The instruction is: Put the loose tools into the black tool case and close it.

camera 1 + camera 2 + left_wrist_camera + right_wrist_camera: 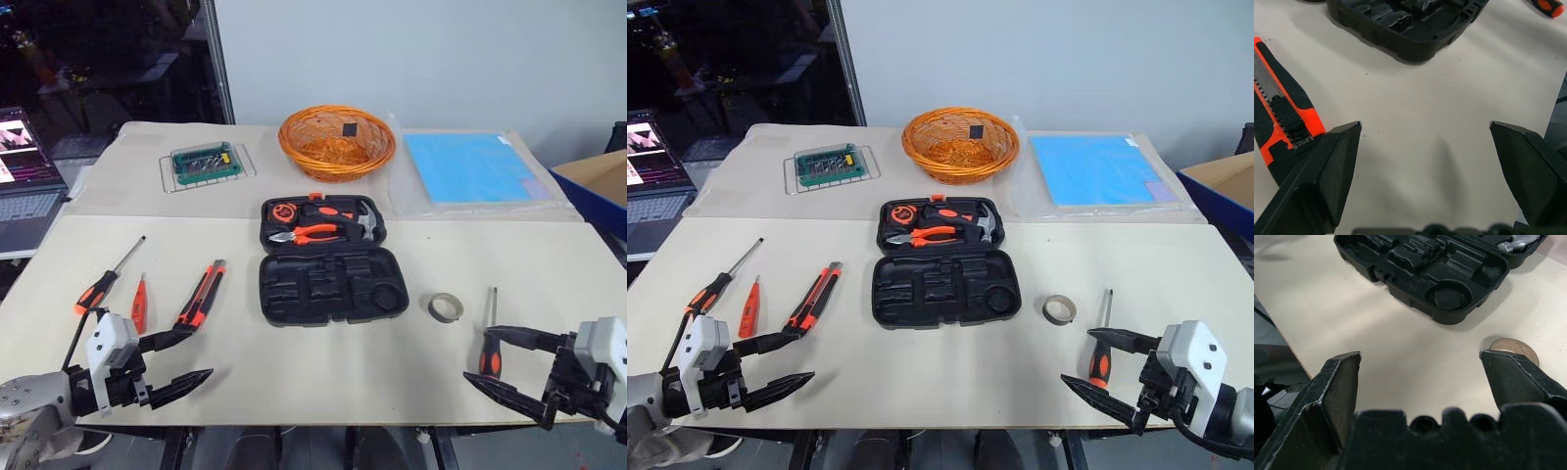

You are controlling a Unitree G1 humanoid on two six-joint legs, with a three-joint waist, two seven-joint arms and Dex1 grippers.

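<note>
Left eye view: left gripper (178,359) and right gripper (502,361) both hover wide open and empty at the near table edge, so no tool is picked yet. Utility knife (201,294) lies just past the left gripper, one screwdriver (490,343) by the right; next move is probably grabbing one. Beyond, the black tool case (331,286) lies open, near half's recesses empty.

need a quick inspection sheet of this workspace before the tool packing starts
surface: pale table, bare between items.
job's things: black tool case open flat, near half's recesses vacant; two screwdrivers, tester screwdriver, utility knife, tape roll loose.
clutter: orange basket, green parts box, blue sheet.
grippers: left claw and right claw open, holding nothing.
cables: black ones along both arms at the grippers.
surroundings: laptop, cardboard box.
</note>
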